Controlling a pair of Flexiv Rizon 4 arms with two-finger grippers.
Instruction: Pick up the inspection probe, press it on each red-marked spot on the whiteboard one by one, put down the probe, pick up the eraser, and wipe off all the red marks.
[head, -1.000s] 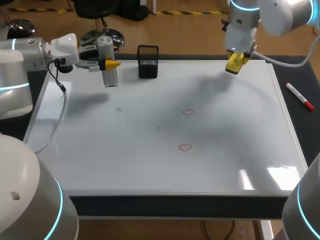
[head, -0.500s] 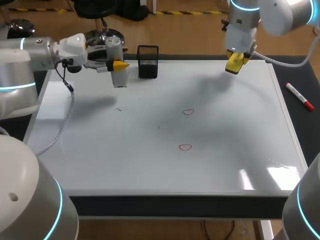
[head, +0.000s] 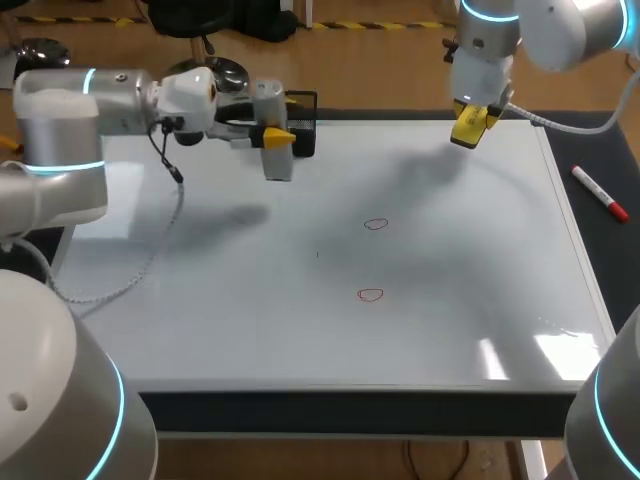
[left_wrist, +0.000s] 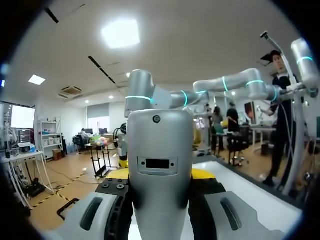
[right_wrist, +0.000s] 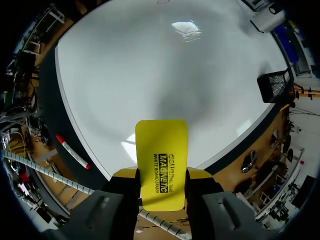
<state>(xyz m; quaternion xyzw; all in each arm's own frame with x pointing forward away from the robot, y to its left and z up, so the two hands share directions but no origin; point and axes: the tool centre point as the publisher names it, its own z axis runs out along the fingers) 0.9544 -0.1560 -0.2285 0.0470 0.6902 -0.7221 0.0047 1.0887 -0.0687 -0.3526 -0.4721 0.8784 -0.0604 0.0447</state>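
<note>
— Starting with the whiteboard (head: 330, 330): how far along?

— Early, by the look of it. Reaching in over the whiteboard's far left part with the left arm (head: 90, 110), left gripper (head: 268, 135) clenched on the inspection probe (head: 278, 162), held upright above the whiteboard and clear of its surface. Picked up, then, with no pressing under way.

— And at the whiteboard's far right corner?

— Hanging there with the right arm (head: 500, 40), right gripper (head: 470, 128) pinching the yellow eraser (right_wrist: 161, 155) from both sides, above the whiteboard. Already in hand, though not needed until the last step.

— Anything else near the whiteboard?

— Just behind the probe, at the whiteboard's far edge, a black mesh holder (head: 297, 122). Off the whiteboard's right edge, a red marker (head: 600, 193).

— Down to the smallest, then.

— Two red marks (head: 375, 224) near the whiteboard's middle, one (head: 370, 294) nearer the front edge than the other. Both intact, well apart from the probe. Left to do, on this evidence: pressing on each, setting the probe down, wiping both off.
</note>
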